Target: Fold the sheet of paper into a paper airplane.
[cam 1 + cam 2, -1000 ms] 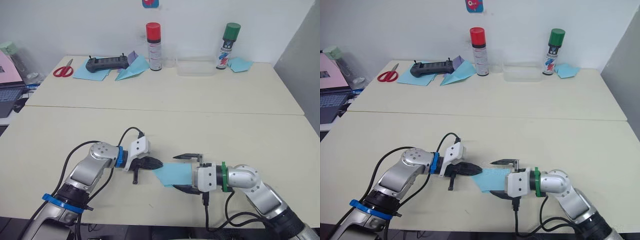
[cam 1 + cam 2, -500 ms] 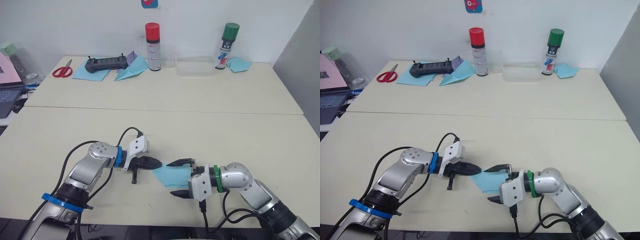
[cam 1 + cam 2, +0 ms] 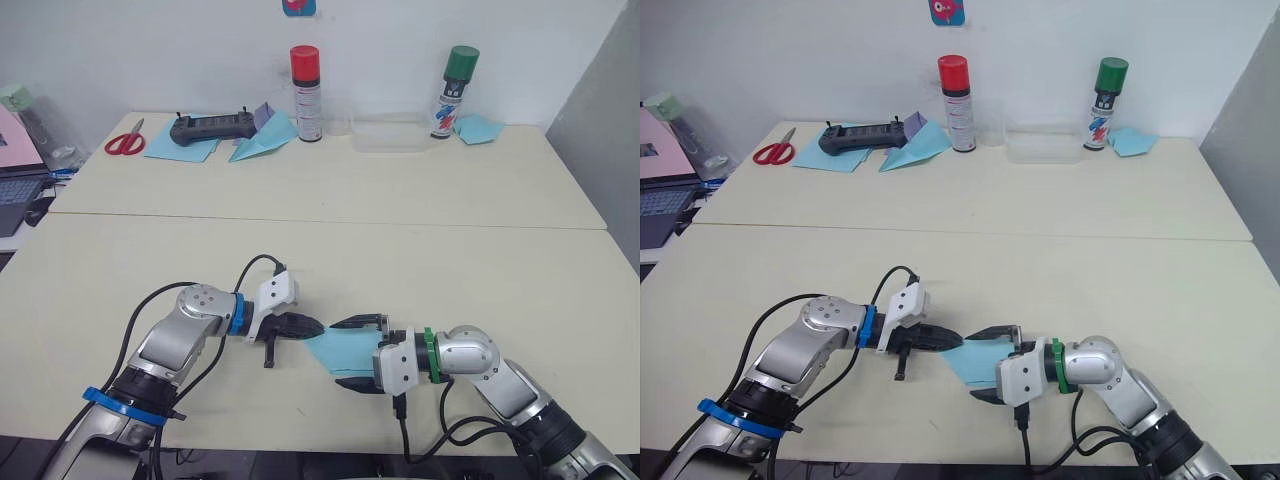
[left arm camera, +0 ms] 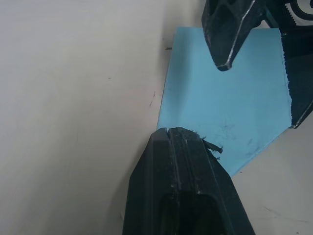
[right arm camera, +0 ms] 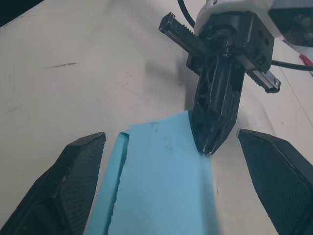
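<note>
Thin light blue folded sheet of paper (image 3: pixel 345 350) flat on near cream table (image 3: pixel 480 270), between grippers. Left gripper (image 3: pixel 312 326): fingers pressed together, tips pinning sheet's left corner. Right gripper (image 3: pixel 352 354): fingers spread wide, straddling sheet's right part, no grip.

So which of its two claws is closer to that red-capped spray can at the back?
The left. The left gripper sits at the light blue paper sheet's left corner, more nearly below the red-capped spray can. The right gripper, straddling the sheet, is nearer the robot and farther right.
</note>
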{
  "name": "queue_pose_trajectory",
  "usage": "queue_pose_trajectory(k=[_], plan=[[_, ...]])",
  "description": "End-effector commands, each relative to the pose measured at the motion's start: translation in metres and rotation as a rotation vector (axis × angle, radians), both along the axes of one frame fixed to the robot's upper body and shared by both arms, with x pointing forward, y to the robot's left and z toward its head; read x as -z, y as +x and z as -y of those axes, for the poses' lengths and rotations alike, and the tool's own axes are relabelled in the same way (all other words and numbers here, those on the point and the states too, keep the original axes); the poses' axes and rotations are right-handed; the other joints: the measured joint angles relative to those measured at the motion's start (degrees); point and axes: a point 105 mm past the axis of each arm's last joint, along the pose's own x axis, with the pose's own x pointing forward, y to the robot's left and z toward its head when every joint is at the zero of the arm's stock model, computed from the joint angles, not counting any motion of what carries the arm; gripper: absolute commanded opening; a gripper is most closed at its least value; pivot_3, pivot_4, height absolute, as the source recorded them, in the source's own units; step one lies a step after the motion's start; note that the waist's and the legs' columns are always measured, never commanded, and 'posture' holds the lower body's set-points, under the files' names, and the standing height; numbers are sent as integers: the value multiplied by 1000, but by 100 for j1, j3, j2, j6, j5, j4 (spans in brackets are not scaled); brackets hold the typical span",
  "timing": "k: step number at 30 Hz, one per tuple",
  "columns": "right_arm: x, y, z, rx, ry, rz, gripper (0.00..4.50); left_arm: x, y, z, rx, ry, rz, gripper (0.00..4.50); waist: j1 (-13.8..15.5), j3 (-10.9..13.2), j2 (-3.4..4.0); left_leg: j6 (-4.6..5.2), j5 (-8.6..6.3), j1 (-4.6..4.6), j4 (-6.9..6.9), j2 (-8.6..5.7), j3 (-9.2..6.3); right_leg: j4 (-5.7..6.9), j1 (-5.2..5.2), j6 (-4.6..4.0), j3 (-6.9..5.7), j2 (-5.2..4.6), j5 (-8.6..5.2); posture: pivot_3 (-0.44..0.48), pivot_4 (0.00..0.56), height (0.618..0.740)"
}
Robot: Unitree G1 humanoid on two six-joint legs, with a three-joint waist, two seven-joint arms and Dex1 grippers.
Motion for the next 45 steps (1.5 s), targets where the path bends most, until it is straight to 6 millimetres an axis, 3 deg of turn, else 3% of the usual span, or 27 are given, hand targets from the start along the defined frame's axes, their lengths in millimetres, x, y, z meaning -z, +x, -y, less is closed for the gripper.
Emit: queue_pose_trajectory(k=[1,13,17,26,32,45], plan=[[-14,5,-2,20,47,18,4500,7,-2,0,-3,26,-19,35,0,0,0,0,0,0,0,0,0,0,0,0,0,0,0,0,150,740],[-13,8,-5,49,48,-13,4500,5,0,1,-7,23,-15,35,-2,0,0,0,0,-1,0,-1,0,0,0,0,0,0,0,0,150,740],[-13,5,-4,35,48,-28,3593,5,0,0,-7,26,-15,0,-3,0,0,0,0,-1,0,-1,0,-1,0,0,0,0,0,0,150,740],[-14,6,0,55,69,-79,237,3,3,2,-10,27,-19,0,-7,0,0,0,0,-1,0,0,0,0,0,0,0,0,0,0,150,740],[-20,7,3,88,99,-162,237,9,1,-4,11,68,-12,0,-8,0,0,0,0,-1,0,0,0,-1,0,0,-1,0,0,0,150,740],[-30,23,5,326,243,-563,237,14,1,-4,47,93,6,0,-15,0,1,0,0,-1,0,0,-2,-1,0,0,-1,-1,0,0,150,740]])
